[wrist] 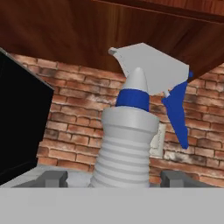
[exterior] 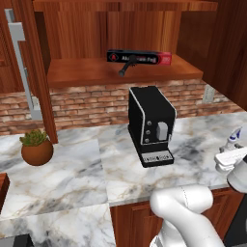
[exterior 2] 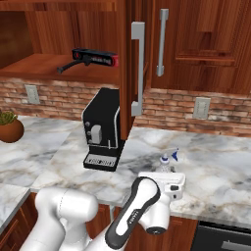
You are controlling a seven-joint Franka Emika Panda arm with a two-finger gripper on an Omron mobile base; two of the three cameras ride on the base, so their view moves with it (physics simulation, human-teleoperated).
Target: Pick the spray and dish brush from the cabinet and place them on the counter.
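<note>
The spray (wrist: 127,144), a pale ribbed bottle with a blue collar and trigger, stands upright close in front of the hand camera. My gripper (wrist: 113,178) is open around its lower body, with a gap between the bottle and each fingertip (wrist: 54,178). From the base, the spray (exterior 2: 166,161) rises just behind my gripper (exterior 2: 164,175) over the marble counter (exterior 2: 220,162), right of the coffee machine; its base is hidden by the hand. The dish brush (exterior: 126,66), a slim black stick, lies on the shelf of the open cabinet (exterior: 87,75); it also shows as the brush (exterior 2: 68,66).
A long black-and-red box (exterior: 139,58) lies behind the brush on the shelf. A black coffee machine (exterior: 150,125) stands mid-counter below it. A potted plant (exterior: 36,149) sits at the left. The open cabinet door (exterior 2: 137,68) with its grey bar handle hangs over the machine.
</note>
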